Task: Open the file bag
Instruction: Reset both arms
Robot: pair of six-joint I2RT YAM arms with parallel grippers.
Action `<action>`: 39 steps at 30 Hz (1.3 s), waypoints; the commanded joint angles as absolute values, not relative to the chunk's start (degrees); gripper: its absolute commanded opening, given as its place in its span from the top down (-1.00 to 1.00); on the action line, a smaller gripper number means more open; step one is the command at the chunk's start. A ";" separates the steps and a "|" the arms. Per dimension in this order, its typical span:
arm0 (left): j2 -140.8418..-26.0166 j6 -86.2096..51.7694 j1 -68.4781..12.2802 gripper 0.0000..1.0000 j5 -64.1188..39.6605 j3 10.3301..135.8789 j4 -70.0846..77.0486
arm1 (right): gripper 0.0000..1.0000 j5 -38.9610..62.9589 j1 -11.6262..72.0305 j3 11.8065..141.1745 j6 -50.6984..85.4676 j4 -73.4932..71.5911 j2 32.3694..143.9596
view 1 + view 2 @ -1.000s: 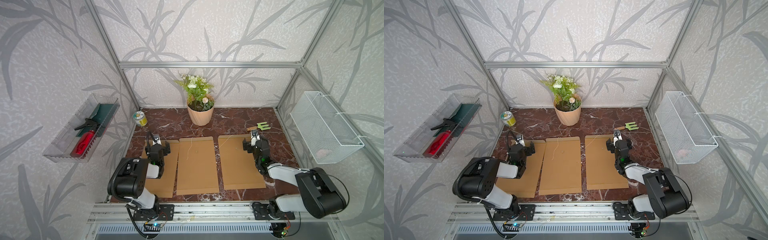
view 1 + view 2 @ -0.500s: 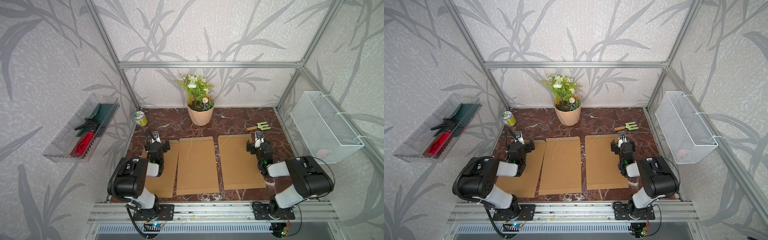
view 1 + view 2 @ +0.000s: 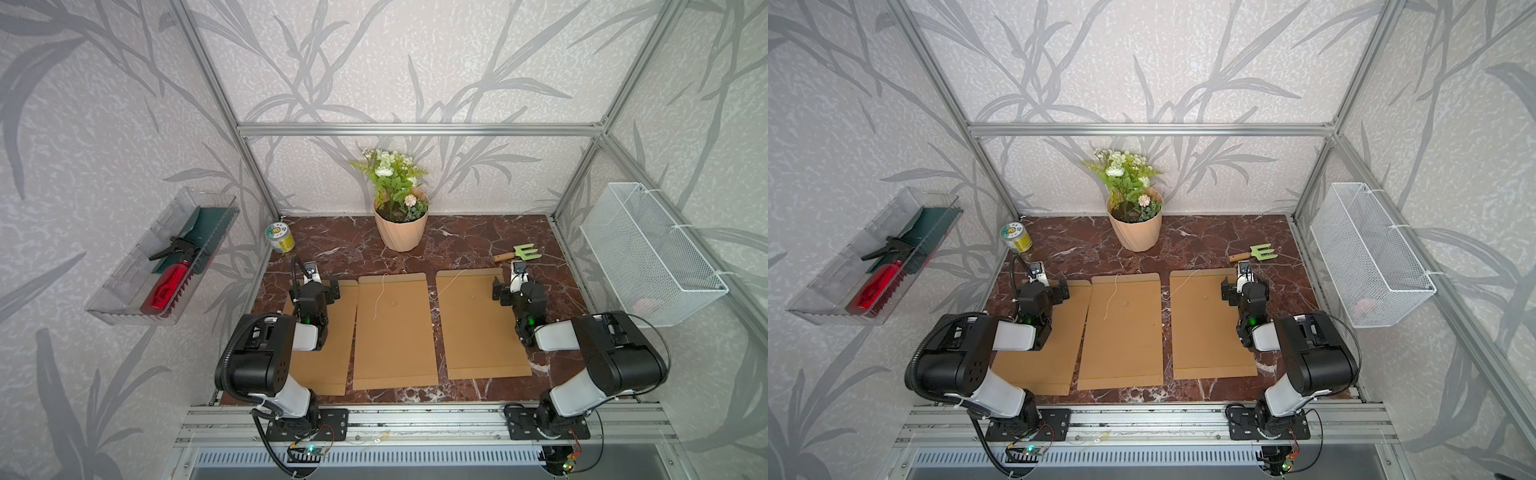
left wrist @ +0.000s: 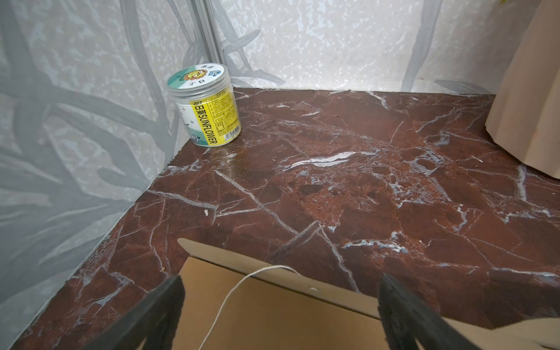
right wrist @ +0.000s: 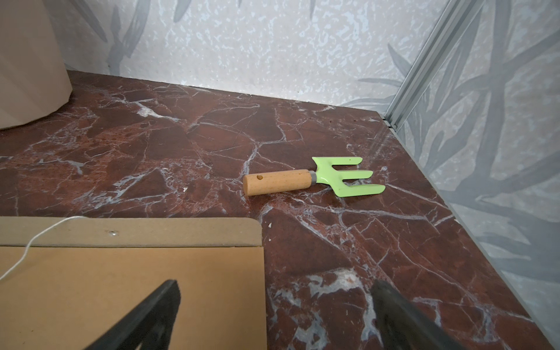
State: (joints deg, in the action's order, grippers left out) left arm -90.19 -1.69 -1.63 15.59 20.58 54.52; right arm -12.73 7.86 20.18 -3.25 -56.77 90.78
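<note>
Red-brown marbled surface [image 3: 457, 245]. At its back centre, a peach flowerpot [image 3: 401, 235] with white-flowered greenery. In the back left corner, an upright clear jar [image 4: 206, 106] labelled SUNFLOWER. Near the back right corner, a green hand fork [image 5: 315, 180] with wooden handle, lying flat. On the side walls: a clear tray [image 3: 120, 291] holding a red spray bottle [image 3: 166, 284]; a white wire basket [image 3: 648, 257].
</note>
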 commanded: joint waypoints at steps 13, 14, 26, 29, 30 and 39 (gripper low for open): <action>-89.84 -2.20 -1.31 -0.99 16.77 21.16 55.08 | -0.98 -11.87 8.00 20.63 -3.65 -58.27 91.21; -89.91 -2.18 -1.32 -0.99 16.71 21.26 55.03 | -0.98 -11.91 8.00 20.65 -3.61 -58.20 91.23; -89.91 -2.24 -1.32 -0.99 16.74 21.23 55.08 | -0.98 -11.80 8.00 20.91 -3.55 -57.79 91.32; -89.89 -2.24 -1.32 -0.99 16.80 21.30 54.96 | -0.98 -11.77 8.01 21.09 -3.44 -57.55 91.28; -89.90 -2.20 -1.32 -0.99 16.74 21.31 54.96 | -0.98 -11.76 8.00 21.01 -3.55 -57.61 91.32; -89.86 -2.21 -1.32 -0.99 16.74 21.19 55.04 | -0.98 -11.77 8.00 20.65 -3.63 -58.12 91.23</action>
State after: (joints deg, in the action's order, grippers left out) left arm -90.19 -1.69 -1.63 16.01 20.58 54.43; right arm -11.92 7.86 20.18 -3.29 -56.75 90.78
